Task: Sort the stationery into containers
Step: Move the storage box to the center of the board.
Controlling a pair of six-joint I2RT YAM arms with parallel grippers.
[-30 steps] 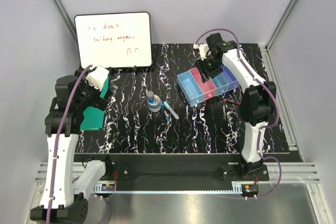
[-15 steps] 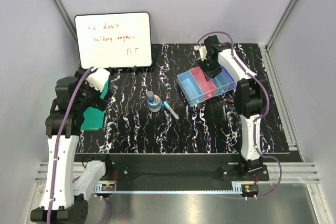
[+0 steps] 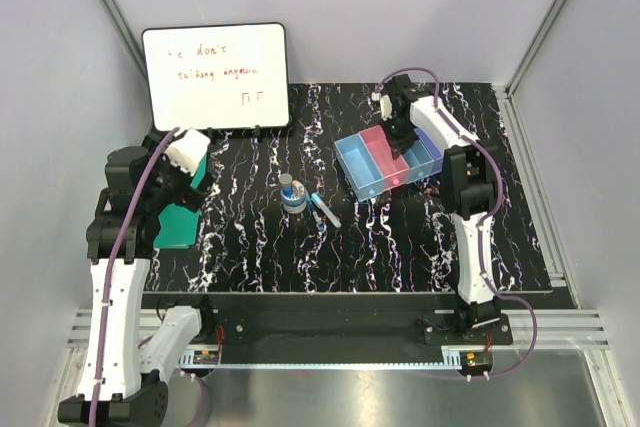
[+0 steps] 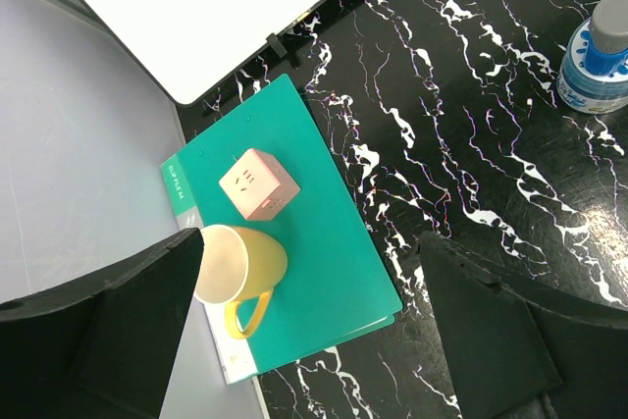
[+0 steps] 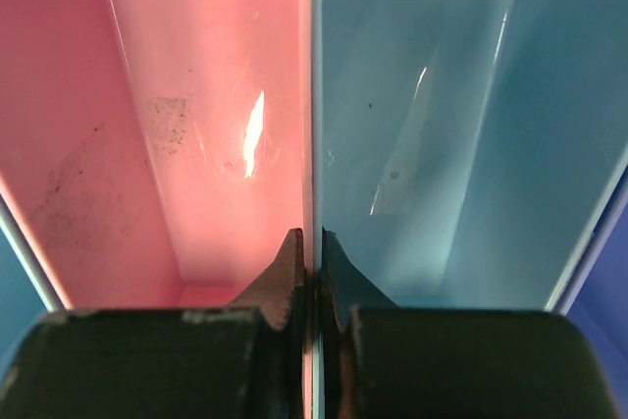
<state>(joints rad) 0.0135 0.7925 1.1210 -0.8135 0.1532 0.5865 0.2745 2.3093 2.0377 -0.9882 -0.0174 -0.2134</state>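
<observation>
The containers (image 3: 372,165), joined translucent bins, stand right of the table's middle. My right gripper (image 3: 402,135) reaches down into them and is shut on the thin shared wall (image 5: 307,95) between the pink bin (image 5: 147,125) and a light blue bin (image 5: 461,125), one finger in each; both bins look empty. In the right wrist view the right gripper (image 5: 312,254) pinches that wall. A white-blue tape roll (image 3: 294,200) with a blue-capped grey cylinder (image 3: 287,183) on it sits mid-table, and a thin blue pen (image 3: 325,209) lies beside it. My left gripper (image 4: 314,282) hangs open above the table's left side.
A green notebook (image 4: 294,242) lies at the left edge with a yellow mug (image 4: 235,267) and a pink cube (image 4: 258,183) on it. A whiteboard (image 3: 215,77) leans at the back left. The tape roll (image 4: 593,80) shows at the left wrist view's right edge.
My right gripper has closed, pinching the wall between the pink and light blue bins, and its arm has shifted slightly left. The left arm has not moved.
</observation>
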